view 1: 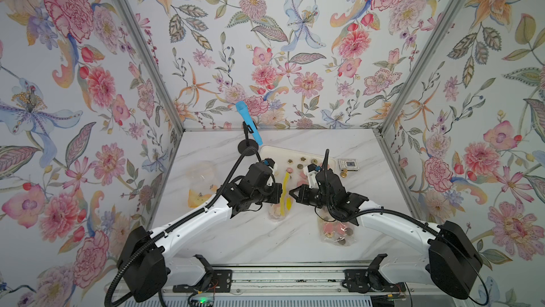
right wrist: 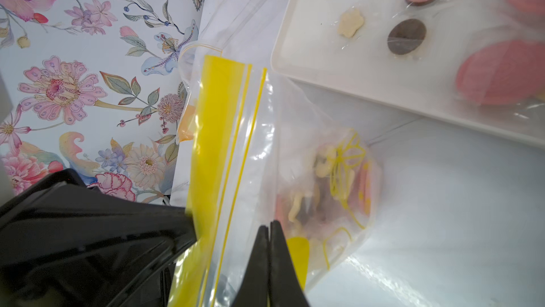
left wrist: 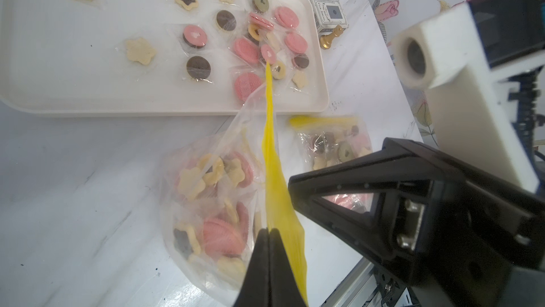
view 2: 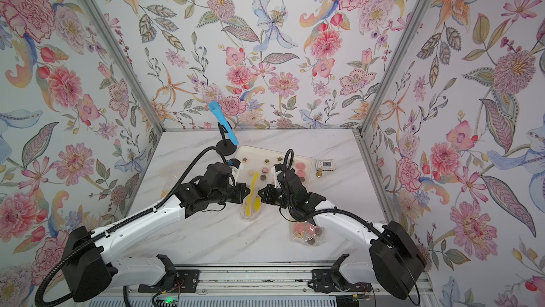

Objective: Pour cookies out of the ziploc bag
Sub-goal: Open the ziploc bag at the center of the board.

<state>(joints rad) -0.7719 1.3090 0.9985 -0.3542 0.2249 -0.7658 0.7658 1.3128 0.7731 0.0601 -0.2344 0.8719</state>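
1. Nearest the arm bases: a second clear zip bag w/ yellow strip (view 1: 336,233) is laid flat on the white marble-pattern table (view 1: 236,240), partly under the R arm. Pink and brown rounds are seen inside it.

2. Mid-table: the clear ziploc bag w/ yellow zip strip (left wrist: 188,211) is held between both pincers.
- L pincer (left wrist: 269,233): jaws pressed together, clamped on the yellow strip.
- R pincer (right wrist: 269,227): jaws pressed together, clamped on the clear film just beside the zip lines.
- In both top views the two pincers are set tip to tip, close together.
- The bag's filled lower part is rested on the table. The strip is raised above it, far end pointed toward the tray.

3. Cookies (left wrist: 224,231): pink rounds, beige stars and dark-centred stars are packed in the held bag's lower part.

4. L side, well apart from the held bag: a crumpled clear bag w/ orange patch (view 1: 203,190) is laid on the table.

5. Just beyond the held bag: a white rectangular plastic tray (left wrist: 73,84) is placed. More cookies are spread over it, denser toward its R end, several wrapped in clear film.

6. Beyond the tray's R end: a small gold chess piece (left wrist: 330,38) is stood just beside a small patterned box (left wrist: 331,13).

7. Far end, near the tray's L corner: a blue microphone on a black round-base stand (view 1: 249,122) is set.
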